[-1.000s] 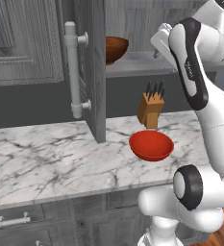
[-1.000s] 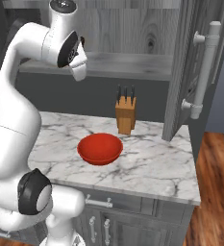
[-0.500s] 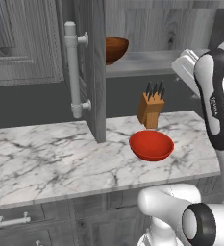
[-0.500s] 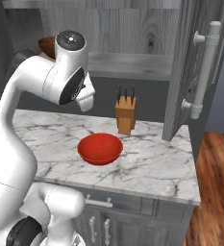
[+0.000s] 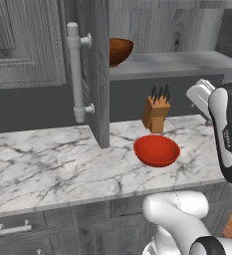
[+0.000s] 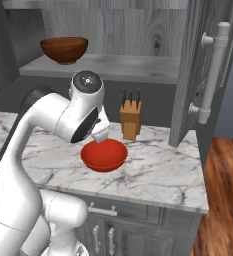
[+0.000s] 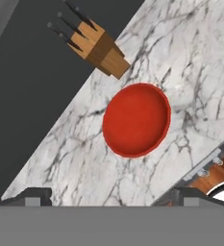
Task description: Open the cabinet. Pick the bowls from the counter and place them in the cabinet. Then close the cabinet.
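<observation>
The dark grey wood-grain wall cabinet [image 5: 97,74] stands open, its door with a long silver bar handle [image 5: 77,74] swung outward, and the dark brown wooden bowl [image 6: 64,49] rests on the grey inner shelf [image 6: 128,67]. The glossy bright red bowl [image 7: 136,119] sits on the white marble counter with dark grey veins [image 5: 53,164], just in front of the tan knife block [image 7: 96,48] but apart from it. The two-finger gripper [image 7: 111,196] hangs above the red bowl with its jaws spread wide and nothing between them.
</observation>
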